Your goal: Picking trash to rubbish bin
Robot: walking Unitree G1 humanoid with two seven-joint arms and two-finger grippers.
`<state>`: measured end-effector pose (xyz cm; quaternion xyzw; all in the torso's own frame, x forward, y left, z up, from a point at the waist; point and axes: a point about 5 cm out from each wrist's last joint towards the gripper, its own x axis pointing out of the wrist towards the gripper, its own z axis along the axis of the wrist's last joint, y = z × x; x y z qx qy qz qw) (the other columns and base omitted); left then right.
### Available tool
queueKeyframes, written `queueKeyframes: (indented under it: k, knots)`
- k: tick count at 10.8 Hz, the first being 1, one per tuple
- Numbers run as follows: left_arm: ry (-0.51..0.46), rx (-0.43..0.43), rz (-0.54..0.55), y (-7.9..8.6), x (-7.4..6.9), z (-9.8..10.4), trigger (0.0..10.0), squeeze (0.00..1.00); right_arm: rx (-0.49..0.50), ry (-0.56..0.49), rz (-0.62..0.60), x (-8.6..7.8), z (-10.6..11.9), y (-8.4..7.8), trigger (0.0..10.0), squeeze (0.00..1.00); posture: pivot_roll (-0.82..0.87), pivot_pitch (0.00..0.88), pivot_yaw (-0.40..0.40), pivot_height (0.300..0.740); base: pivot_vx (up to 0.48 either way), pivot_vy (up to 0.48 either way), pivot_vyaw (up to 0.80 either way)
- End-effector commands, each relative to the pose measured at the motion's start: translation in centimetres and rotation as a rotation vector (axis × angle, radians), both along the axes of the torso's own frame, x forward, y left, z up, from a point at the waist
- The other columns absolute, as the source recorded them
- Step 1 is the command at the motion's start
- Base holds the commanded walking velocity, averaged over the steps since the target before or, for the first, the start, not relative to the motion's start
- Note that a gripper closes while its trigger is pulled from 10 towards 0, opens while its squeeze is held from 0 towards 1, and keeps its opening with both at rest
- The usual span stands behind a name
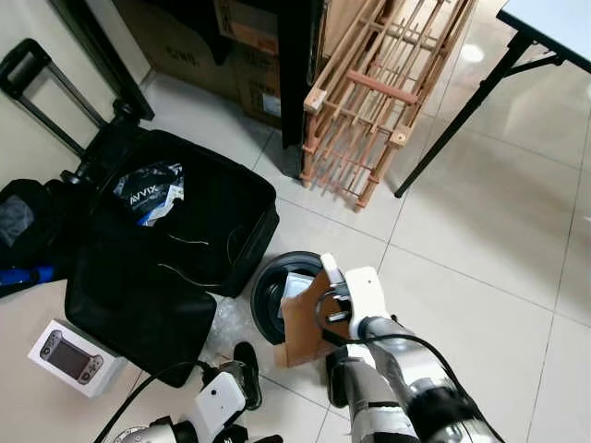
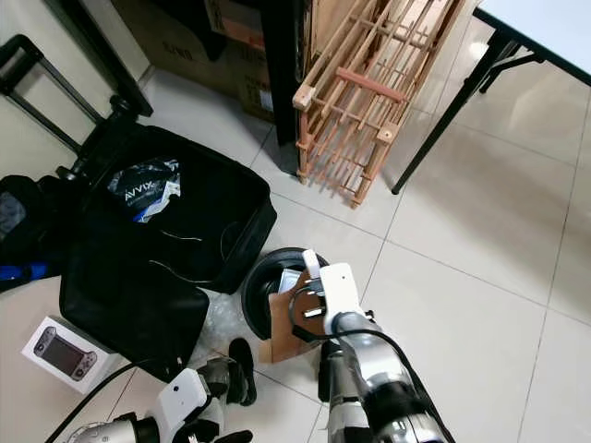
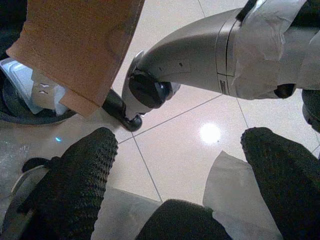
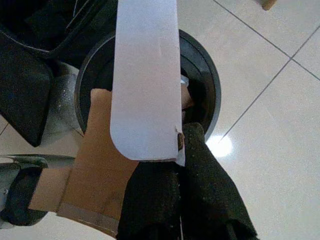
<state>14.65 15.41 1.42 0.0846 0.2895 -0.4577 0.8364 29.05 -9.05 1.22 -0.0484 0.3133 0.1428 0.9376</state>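
The right gripper [image 4: 175,165], fingers closed on a piece of brown cardboard [image 1: 305,328], holds it upright at the near edge of the round black rubbish bin [image 1: 268,295], which stands on the tiled floor [image 1: 480,240] just beside an open black suitcase [image 1: 166,249]. In the right wrist view a pale strip of the cardboard [image 4: 145,80] rises from between the black fingers [image 4: 210,185] and lies across the bin's opening [image 4: 205,65]; white scraps [image 1: 297,283] rest inside the bin. The left gripper [image 3: 180,165] sits low and near the robot, its two fingers [image 3: 80,175] spread apart and holding nothing, with a sheet of clear plastic [image 3: 235,200] on the floor between the suitcase and the bin. A blue-and-white packet [image 1: 152,194] lies inside the suitcase, and a white boxed handheld device [image 1: 69,355] rests on the floor to its left. A wooden rack [image 1: 379,92] leans beyond the bin, beside the black leg of a folding table [image 1: 545,23].
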Motion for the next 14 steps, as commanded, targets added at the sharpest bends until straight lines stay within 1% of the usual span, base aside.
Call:
queueKeyframes:
  k: [1,3,5,7,9,12,14]
  knots:
    - [0.058,-0.003,-0.018,-0.2,-1.3,-0.8,10.0,0.0,-0.006,0.062,0.025,-1.1,-1.4,0.4,10.0,0.0,0.13,0.49,0.016,0.74,0.0,0.0,0.0]
    - [0.071,0.004,-0.035,-0.5,-1.4,-1.2,10.0,0.0,-0.018,0.087,0.063,-1.0,-1.9,1.0,10.0,0.0,0.13,0.498,0.018,0.74,0.0,0.0,0.0]
    - [0.086,0.018,-0.055,-0.7,-1.6,-1.9,10.0,0.0,-0.022,0.095,0.075,-1.1,-2.1,1.3,10.0,0.0,0.13,0.501,0.022,0.74,0.0,0.0,0.0]
    - [0.087,0.021,-0.053,-0.7,-1.5,-1.9,10.0,0.0,-0.024,0.098,0.073,-1.1,-2.4,1.0,10.0,0.0,0.12,0.503,0.022,0.74,0.0,0.0,0.0]
    - [0.079,0.01,-0.062,-1.2,-1.2,-1.3,10.0,0.0,-0.034,0.103,0.068,-1.2,-2.8,0.5,10.0,0.0,0.12,0.504,0.024,0.74,0.0,0.0,0.0]
    - [0.075,0.004,-0.061,-1.5,-1.4,-1.0,10.0,0.0,-0.125,0.051,0.089,-1.0,-2.7,0.1,10.0,0.0,0.12,0.507,0.019,0.74,0.0,0.0,0.0]
    - [0.079,0.009,-0.057,-1.6,-1.3,-1.0,10.0,0.0,-0.132,0.036,0.086,-1.0,-2.7,0.1,10.0,0.0,0.12,0.508,0.017,0.74,0.0,0.0,0.0]
